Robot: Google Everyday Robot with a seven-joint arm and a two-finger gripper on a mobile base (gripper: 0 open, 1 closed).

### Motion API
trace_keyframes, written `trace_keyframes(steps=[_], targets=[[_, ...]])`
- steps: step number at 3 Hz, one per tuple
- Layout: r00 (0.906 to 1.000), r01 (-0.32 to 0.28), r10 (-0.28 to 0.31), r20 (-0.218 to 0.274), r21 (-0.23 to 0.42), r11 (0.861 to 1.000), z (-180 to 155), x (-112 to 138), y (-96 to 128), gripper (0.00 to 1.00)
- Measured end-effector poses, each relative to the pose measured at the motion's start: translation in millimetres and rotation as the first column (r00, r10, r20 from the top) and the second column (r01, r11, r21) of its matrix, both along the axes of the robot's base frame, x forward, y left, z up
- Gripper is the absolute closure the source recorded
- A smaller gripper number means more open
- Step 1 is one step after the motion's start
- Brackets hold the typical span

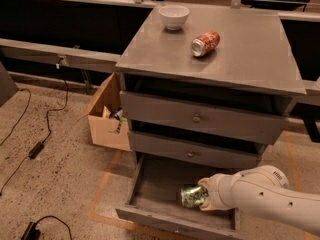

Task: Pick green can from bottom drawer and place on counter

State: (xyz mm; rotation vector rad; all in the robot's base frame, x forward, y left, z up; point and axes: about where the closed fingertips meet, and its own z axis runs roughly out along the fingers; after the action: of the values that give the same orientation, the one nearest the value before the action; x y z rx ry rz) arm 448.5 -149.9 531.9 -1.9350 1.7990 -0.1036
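The green can (191,195) is shiny dark green with a silver end and is held on its side over the open bottom drawer (150,206). My gripper (206,198) reaches in from the right on a white arm and sits against the can's right end, seemingly around it. The counter (240,49) is the grey metal top of the cabinet, above the drawers.
A red-orange soda can (205,43) lies on its side on the counter, with a white bowl (174,16) behind it. Two upper drawers (200,119) are shut. A cardboard box (107,116) stands left of the cabinet. Black cables (35,149) lie on the floor.
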Motion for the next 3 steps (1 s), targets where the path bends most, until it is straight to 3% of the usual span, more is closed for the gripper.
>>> trace_keyframes(steps=[1,2,3], targets=[[0.9989,0.042,-0.044,0.018,0.067,0.997,29.3,15.4,-3.3,1.00],[0.9908,0.118,-0.125,0.052,0.118,0.986,101.6,32.2,-46.8,1.00],[0.9849,0.150,-0.159,0.068,0.130,0.980,170.7,46.5,-86.8,1.00]])
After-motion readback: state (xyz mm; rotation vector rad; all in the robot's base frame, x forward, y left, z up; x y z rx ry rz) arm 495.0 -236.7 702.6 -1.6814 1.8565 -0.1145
